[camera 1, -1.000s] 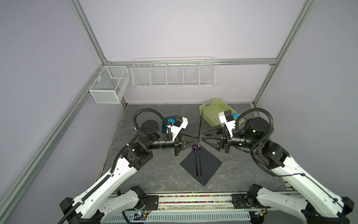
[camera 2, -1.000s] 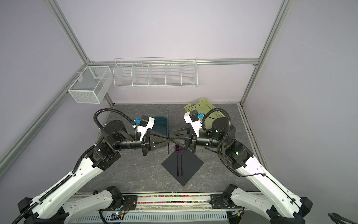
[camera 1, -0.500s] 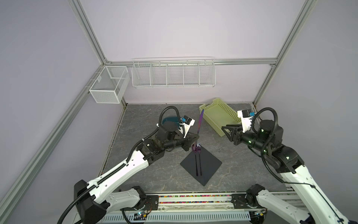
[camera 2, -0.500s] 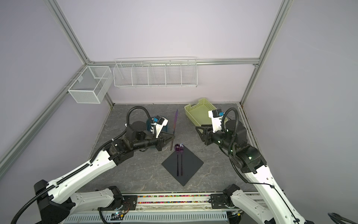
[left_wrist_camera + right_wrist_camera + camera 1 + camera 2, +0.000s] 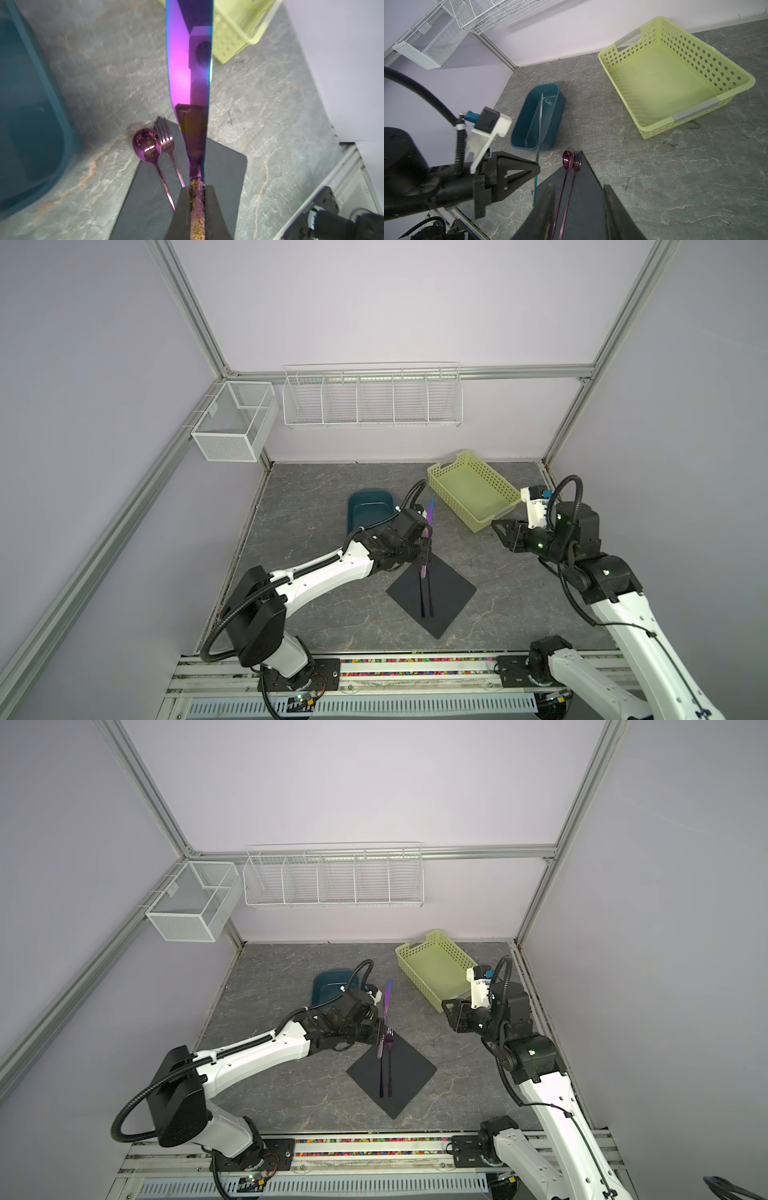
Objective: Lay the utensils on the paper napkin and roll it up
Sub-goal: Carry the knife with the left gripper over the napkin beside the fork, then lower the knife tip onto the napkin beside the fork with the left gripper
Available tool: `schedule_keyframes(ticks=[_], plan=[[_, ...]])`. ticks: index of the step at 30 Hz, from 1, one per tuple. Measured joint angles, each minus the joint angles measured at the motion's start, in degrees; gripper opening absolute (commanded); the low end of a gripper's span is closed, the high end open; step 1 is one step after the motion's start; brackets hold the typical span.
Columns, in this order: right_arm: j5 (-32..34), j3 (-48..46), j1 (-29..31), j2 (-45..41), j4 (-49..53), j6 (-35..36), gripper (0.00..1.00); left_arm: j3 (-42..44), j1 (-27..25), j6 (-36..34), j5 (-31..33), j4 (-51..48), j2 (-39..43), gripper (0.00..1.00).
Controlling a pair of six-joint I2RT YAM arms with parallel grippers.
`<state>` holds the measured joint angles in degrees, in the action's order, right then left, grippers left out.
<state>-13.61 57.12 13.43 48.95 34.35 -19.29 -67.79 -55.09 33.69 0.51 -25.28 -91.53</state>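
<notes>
Left arm: stretched long from lower left of frame toward centre in both top views, forearm near level. Left hand [image 5: 423,558] has its jaws pinched tight on the knife [image 5: 429,515] handle (blade pointing toward frame top). Right arm: elbow folded at right of frame, wrist about level. Right hand [image 5: 500,529] points toward centre, jaws parted, holding nothing.
</notes>
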Motion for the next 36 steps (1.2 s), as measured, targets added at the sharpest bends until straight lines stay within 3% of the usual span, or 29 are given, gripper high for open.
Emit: schedule_keyframes(ticks=[5,16,26,36], plan=[[-3.04,-0.70,-4.13,0.02,1.01,0.94,0.41,-7.50,-3.41,7.02,2.32,-5.09,-9.09,0.00],[-10.16,-0.72,-10.80,0.02,1.49,4.39,0.40,-18.12,-10.21,18.36,6.34,-13.46,-19.67,0.00],[-14.32,-1.70,-11.37,0.00,1.42,4.74,0.40,-17.70,-12.79,24.85,6.78,-16.04,-20.46,0.00],[-15.21,-2.54,-11.37,-1.97,1.40,4.74,0.40,-12.13,-13.25,27.71,6.38,-17.07,-20.44,0.00]])
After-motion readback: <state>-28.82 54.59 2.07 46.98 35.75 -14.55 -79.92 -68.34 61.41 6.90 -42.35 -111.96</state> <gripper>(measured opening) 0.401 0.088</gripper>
